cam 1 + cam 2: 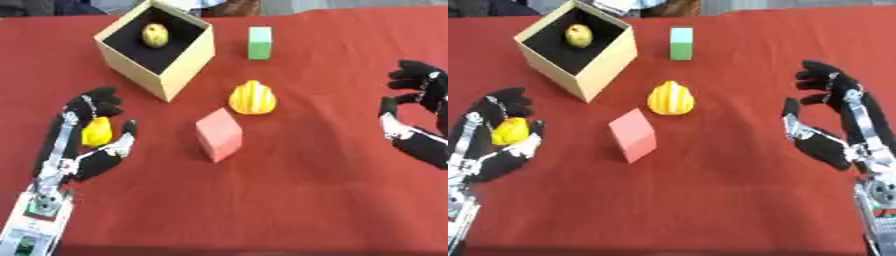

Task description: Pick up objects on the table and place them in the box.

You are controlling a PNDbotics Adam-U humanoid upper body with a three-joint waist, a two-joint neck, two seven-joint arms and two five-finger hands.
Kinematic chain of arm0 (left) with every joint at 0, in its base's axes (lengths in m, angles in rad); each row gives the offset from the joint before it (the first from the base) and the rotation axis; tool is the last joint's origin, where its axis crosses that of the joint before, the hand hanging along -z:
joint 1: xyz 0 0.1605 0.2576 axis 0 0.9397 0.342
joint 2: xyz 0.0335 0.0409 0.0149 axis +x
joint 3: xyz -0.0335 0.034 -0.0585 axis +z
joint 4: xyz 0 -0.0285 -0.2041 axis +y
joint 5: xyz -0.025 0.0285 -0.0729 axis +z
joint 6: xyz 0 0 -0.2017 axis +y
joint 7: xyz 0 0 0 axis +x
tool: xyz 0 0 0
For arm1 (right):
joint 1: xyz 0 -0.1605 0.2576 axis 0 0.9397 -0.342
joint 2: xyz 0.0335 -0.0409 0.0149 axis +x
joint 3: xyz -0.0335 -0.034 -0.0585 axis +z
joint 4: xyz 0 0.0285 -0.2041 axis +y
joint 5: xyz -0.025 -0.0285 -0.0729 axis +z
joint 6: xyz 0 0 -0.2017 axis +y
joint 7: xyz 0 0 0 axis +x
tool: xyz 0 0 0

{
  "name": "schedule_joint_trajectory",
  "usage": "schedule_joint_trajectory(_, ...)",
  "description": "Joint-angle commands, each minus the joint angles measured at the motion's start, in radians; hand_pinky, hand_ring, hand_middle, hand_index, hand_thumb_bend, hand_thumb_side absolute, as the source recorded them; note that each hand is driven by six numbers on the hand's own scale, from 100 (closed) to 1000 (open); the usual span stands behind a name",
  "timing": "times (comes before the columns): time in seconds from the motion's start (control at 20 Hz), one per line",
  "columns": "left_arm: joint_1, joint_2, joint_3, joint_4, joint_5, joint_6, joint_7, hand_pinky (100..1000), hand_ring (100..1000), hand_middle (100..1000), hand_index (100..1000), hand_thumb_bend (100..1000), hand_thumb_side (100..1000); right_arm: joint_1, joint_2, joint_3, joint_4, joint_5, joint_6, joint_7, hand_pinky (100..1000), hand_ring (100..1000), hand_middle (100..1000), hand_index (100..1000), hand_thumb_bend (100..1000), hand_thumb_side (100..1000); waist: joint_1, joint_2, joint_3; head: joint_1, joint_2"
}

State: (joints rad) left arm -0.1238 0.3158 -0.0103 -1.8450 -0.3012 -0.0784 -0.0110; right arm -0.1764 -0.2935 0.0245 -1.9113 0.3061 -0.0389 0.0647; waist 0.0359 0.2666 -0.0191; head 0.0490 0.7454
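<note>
An open cardboard box (188, 60) stands at the back left with a yellow-green fruit (155, 35) lying on its dark floor. My left hand (98, 161) is at the left of the table. Its fingers curl over a small yellow fruit (96, 131) and its thumb stands clear of the fruit, to its right. A striped yellow fruit (252, 97) sits mid-table, with a pink block (219, 134) just in front of it. A green block (260, 43) stands behind, to the right of the box. My right hand (826, 142) hovers at the right, relaxed and holding nothing.
A red cloth (289, 200) covers the whole table. Its front edge holds only my two forearms. People's clothing shows along the far edge behind the box.
</note>
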Motion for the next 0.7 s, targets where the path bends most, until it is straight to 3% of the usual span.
schedule_joint_trajectory(0.05, -0.006, 0.111, 0.051, -0.026, -0.057, 0.052, -0.026, 739, 656, 666, 834, 330, 100, -0.007, -0.011, -0.009, -0.008, -0.001, 0.001, -0.004, 669, 769, 745, 879, 100, 100, 0.015, -0.016, 0.002, -0.008, -0.015)
schedule_joint_trajectory(0.45, -0.031, 0.284, 0.064, 0.05, -0.196, 0.179, -0.137, 750, 683, 692, 854, 415, 100, -0.006, -0.016, -0.009, -0.006, -0.001, 0.001, -0.004, 669, 769, 745, 879, 100, 100, 0.016, -0.019, 0.001, -0.011, -0.025)
schedule_joint_trajectory(0.7, -0.059, 0.341, 0.039, 0.086, -0.264, 0.167, -0.227, 766, 709, 720, 864, 486, 100, -0.005, -0.017, -0.008, -0.006, -0.001, 0.0, -0.002, 669, 768, 745, 879, 100, 100, 0.016, -0.021, -0.002, -0.013, -0.03)
